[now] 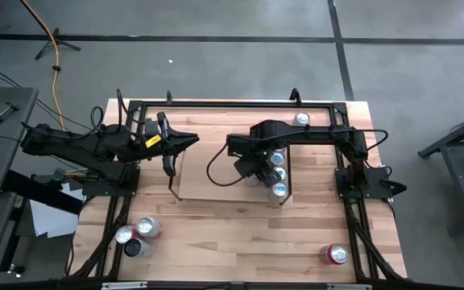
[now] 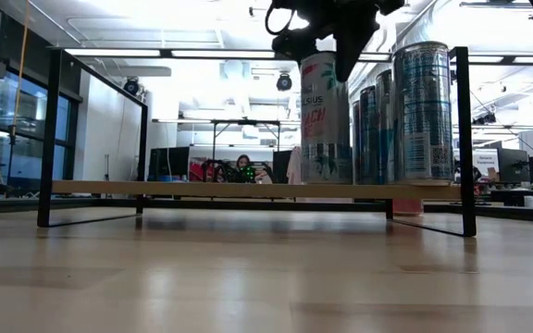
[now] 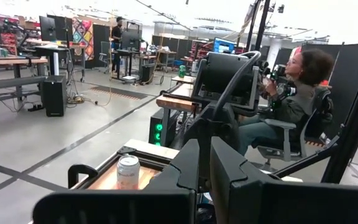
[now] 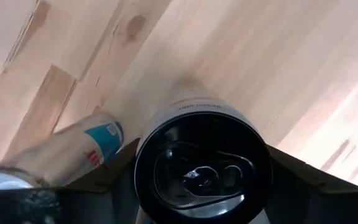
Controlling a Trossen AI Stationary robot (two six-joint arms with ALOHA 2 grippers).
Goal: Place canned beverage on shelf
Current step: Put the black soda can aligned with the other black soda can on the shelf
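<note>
While pinched from above in the right claw (image 2: 327,42), stands upright on the shelf (image 1: 216,187) near its right end: white-and-pink can (image 2: 326,120), just beside a row of other cans (image 2: 405,111). Left claw (image 1: 190,141): near the shelf's left end; shut. Three more cans (image 1: 138,235) near the table's (image 1: 240,242) front left corner.

You get the bench (image 1: 240,234) from straight above; your low camera looks level across it, sharing the shelf (image 2: 248,189).
</note>
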